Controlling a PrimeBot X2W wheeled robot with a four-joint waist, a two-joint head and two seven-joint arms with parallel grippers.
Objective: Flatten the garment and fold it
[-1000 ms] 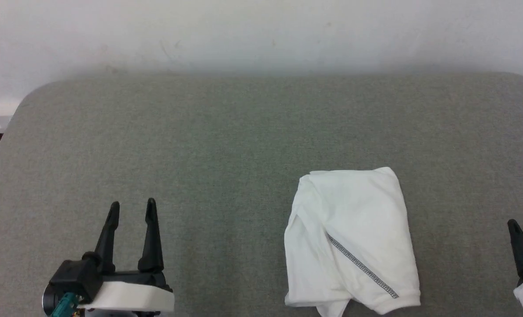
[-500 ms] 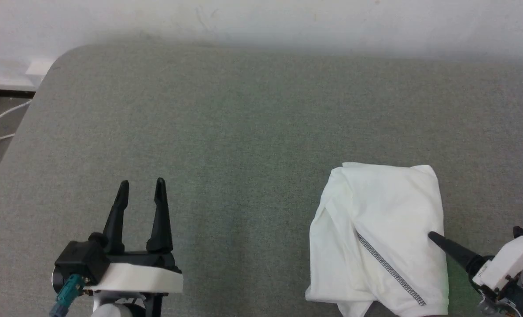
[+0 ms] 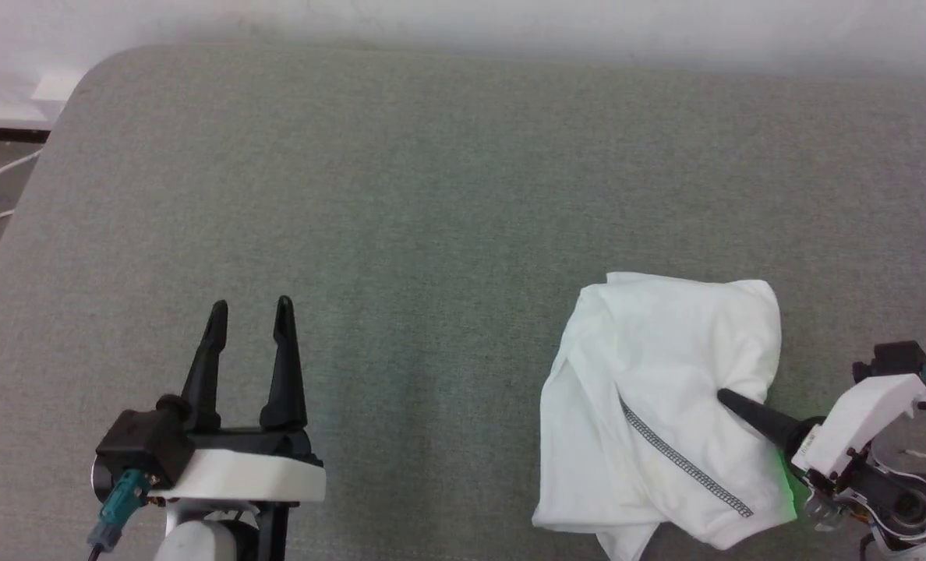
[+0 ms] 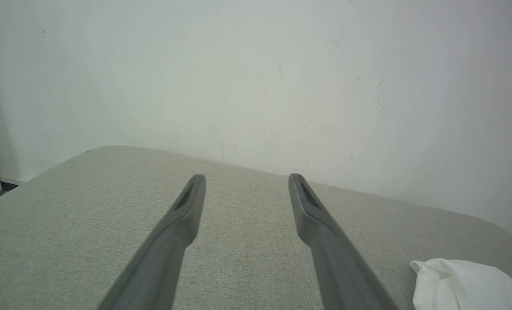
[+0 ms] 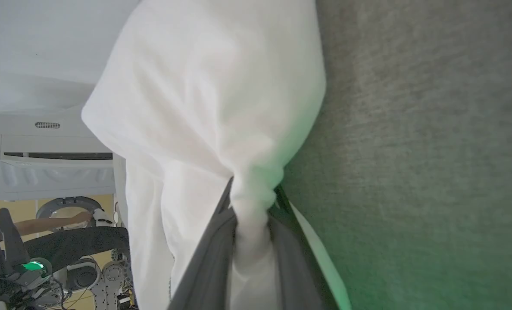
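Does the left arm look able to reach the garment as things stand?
Probably yes: only bare grey padding lies between the left arm and the garment, and its jaws stand open. Right arm's jaws pinch its right edge.

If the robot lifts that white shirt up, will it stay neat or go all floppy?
Probably floppy: the shirt lies in soft, rumpled folds and bunches where the right hand pinches it. It looks thin, so likely light, and its loose layers would probably dangle and unfold.
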